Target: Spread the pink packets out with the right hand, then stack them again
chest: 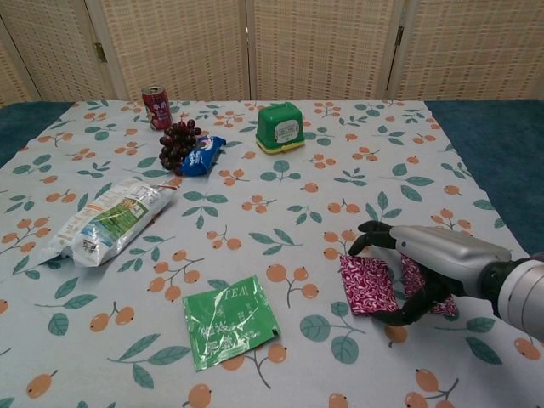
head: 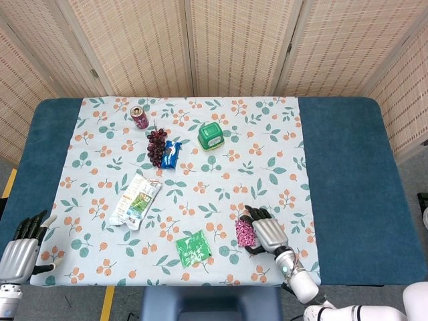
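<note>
Two pink patterned packets lie on the floral cloth near the front right. One pink packet (chest: 365, 285) (head: 244, 233) shows in full, left of my palm. The second pink packet (chest: 414, 277) lies mostly under my right hand (chest: 425, 259) (head: 265, 232). That hand arches over both packets, fingertips touching down around them; I cannot tell whether it grips either one. My left hand (head: 21, 247) hovers at the table's front left corner with its fingers apart, holding nothing; it shows only in the head view.
A green tea sachet (chest: 231, 321) lies left of the packets. A white snack bag (chest: 106, 219), grapes (chest: 177, 144), a blue wrapper (chest: 203, 155), a red can (chest: 156, 106) and a green box (chest: 281, 127) lie farther back. The table's front edge runs close behind my right wrist.
</note>
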Controlling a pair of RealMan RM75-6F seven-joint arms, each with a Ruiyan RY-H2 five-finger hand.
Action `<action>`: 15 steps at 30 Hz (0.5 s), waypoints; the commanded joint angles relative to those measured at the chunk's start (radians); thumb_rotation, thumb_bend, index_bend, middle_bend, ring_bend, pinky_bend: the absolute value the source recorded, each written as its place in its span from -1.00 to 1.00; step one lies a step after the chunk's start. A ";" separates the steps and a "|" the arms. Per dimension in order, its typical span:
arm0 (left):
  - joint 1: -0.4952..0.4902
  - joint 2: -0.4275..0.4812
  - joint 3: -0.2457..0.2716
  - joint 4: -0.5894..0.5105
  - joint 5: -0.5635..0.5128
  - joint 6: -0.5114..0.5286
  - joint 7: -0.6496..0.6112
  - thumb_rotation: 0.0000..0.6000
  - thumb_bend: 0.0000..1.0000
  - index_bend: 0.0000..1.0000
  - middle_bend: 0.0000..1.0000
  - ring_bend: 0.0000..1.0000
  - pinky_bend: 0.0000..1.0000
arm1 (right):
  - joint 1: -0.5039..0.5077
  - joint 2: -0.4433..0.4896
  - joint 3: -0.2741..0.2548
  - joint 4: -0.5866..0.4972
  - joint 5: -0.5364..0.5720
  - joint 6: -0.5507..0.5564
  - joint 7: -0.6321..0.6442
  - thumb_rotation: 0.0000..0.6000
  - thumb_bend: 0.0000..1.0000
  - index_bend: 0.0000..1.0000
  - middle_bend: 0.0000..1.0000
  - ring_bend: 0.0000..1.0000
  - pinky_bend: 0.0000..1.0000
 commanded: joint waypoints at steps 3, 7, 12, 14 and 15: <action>0.000 -0.001 0.000 0.003 0.001 0.002 -0.003 1.00 -0.66 -0.72 -1.00 -0.92 -1.00 | -0.002 -0.002 -0.006 -0.003 -0.003 0.005 0.001 0.79 -0.39 -0.66 -0.99 -1.00 -1.00; 0.000 -0.002 0.002 0.006 0.001 -0.002 -0.007 1.00 -0.66 -0.72 -1.00 -0.92 -1.00 | -0.004 -0.003 -0.010 -0.005 -0.003 0.010 0.001 0.79 -0.39 -0.69 -1.00 -1.00 -1.00; 0.002 -0.004 0.002 0.010 0.003 0.003 -0.012 1.00 -0.66 -0.72 -1.00 -0.92 -1.00 | -0.005 -0.004 -0.013 -0.009 -0.006 0.015 -0.002 0.79 -0.39 -0.71 -1.00 -1.00 -1.00; 0.003 -0.004 0.002 0.011 0.003 0.004 -0.013 1.00 -0.66 -0.72 -1.00 -0.92 -1.00 | -0.008 0.000 -0.014 -0.014 -0.008 0.019 -0.001 0.79 -0.39 -0.72 -1.00 -1.00 -1.00; 0.003 -0.004 0.002 0.012 0.003 0.005 -0.014 1.00 -0.66 -0.72 -1.00 -0.92 -1.00 | -0.010 0.003 -0.015 -0.018 -0.011 0.024 0.001 0.79 -0.39 -0.72 -1.00 -1.00 -1.00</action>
